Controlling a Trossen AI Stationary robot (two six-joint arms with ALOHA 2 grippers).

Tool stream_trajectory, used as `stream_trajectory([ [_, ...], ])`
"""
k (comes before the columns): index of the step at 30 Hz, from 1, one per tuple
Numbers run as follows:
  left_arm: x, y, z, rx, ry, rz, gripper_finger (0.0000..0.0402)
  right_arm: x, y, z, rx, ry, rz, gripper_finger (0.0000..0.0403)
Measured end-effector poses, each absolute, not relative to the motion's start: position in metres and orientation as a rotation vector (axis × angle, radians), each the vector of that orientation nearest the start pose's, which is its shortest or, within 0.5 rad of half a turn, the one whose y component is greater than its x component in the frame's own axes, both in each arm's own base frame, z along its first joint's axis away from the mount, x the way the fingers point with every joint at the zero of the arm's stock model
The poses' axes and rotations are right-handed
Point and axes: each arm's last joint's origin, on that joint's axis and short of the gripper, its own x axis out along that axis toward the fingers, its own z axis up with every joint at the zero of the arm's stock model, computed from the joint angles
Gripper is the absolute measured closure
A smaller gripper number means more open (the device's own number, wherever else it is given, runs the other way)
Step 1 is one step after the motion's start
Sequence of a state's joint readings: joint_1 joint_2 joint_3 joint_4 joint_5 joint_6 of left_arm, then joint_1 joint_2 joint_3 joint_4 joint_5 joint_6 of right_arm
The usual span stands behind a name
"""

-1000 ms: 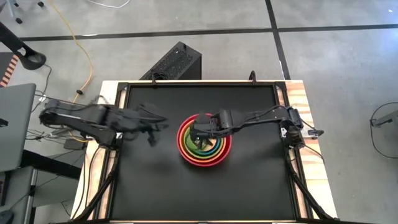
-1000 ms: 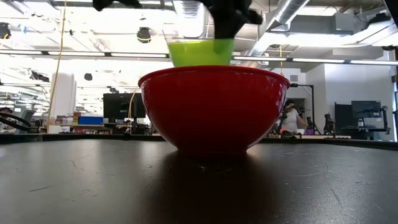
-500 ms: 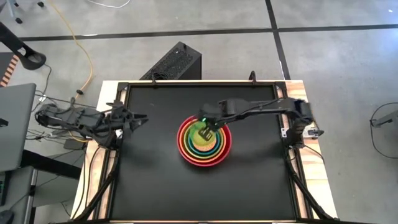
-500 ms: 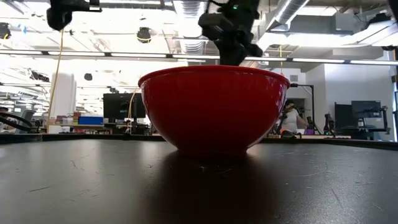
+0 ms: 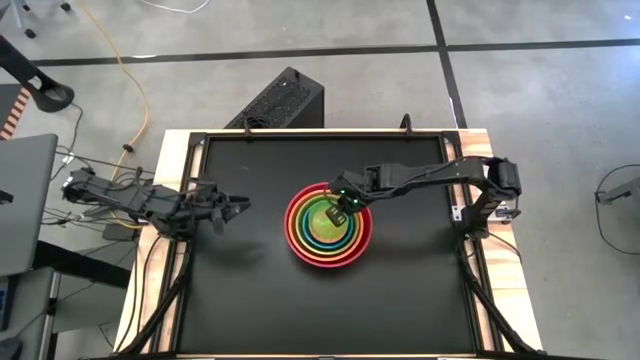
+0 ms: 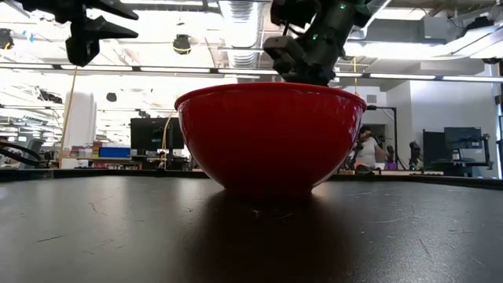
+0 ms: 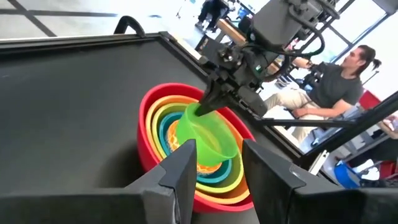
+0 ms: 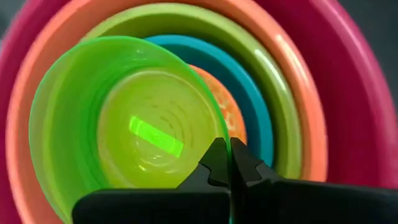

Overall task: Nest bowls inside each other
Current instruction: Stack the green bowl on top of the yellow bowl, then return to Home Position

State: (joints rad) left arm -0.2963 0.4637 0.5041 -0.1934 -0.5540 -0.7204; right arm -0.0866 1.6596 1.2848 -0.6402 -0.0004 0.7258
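The bowls are nested in the red bowl (image 5: 362, 232) (image 6: 271, 137) at the table's middle: orange (image 7: 239, 177), olive-green, blue (image 8: 249, 93) and speckled yellow (image 8: 231, 111) rims ring each other. My right gripper (image 5: 342, 207) (image 8: 229, 163) is shut on the bright green bowl (image 7: 208, 134) (image 8: 130, 124), which sits tilted in the innermost one. The red bowl's wall hides it in the low view. My left gripper (image 5: 235, 207) (image 7: 217, 165) hangs open over the table's left part, pointing at the stack and holding nothing. My right gripper pinches the bright green bowl's rim (image 8: 225, 140) on its far right side, one finger inside the bowl and one outside. The fingers slant down from the table's right. The bowl tilts, its held side higher, its bottom down inside the speckled yellow bowl.
The black table top (image 5: 250, 290) lies bare around the stack, framed by a raised black border. A black box (image 5: 280, 100) stands on the floor beyond the far edge. People sit in the room past the table (image 7: 336, 81).
My right gripper has sunk with the bright green bowl, which has gone from above the red bowl's rim down into the stack. My left gripper has drawn back toward the table's left edge and come down, staying open.
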Motion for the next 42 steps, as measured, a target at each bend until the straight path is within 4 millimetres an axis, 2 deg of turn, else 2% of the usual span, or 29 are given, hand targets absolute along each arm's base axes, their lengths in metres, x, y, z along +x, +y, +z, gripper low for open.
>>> stream_trajectory([
  [11,0.117,-0.020,0.278,-0.655,0.038,0.294,0.0285,0.356,-0.027,0.223,0.717,1.008,-0.483,0.0397],
  [16,0.117,-0.020,0.278,-0.664,0.037,0.287,0.0285,0.358,-0.023,0.222,0.693,1.000,-0.503,0.0355],
  [22,0.117,-0.020,0.278,-0.666,0.041,0.278,0.0285,0.352,-0.023,0.232,0.688,0.978,-0.507,0.0295],
  [28,0.117,-0.020,0.278,-0.665,0.041,0.277,0.0285,0.340,-0.022,0.250,0.696,0.963,-0.494,0.0232],
  [34,0.117,-0.020,0.278,-0.656,0.045,0.269,0.0285,0.319,-0.016,0.285,0.702,0.875,-0.440,0.0193],
  [37,0.117,-0.021,0.278,-0.649,0.053,0.249,0.0285,0.304,-0.003,0.309,0.647,0.813,-0.351,0.0188],
  [42,0.118,-0.023,0.284,-0.584,0.023,0.180,0.0285,0.280,0.033,0.340,0.370,0.725,-0.149,0.0190],
])
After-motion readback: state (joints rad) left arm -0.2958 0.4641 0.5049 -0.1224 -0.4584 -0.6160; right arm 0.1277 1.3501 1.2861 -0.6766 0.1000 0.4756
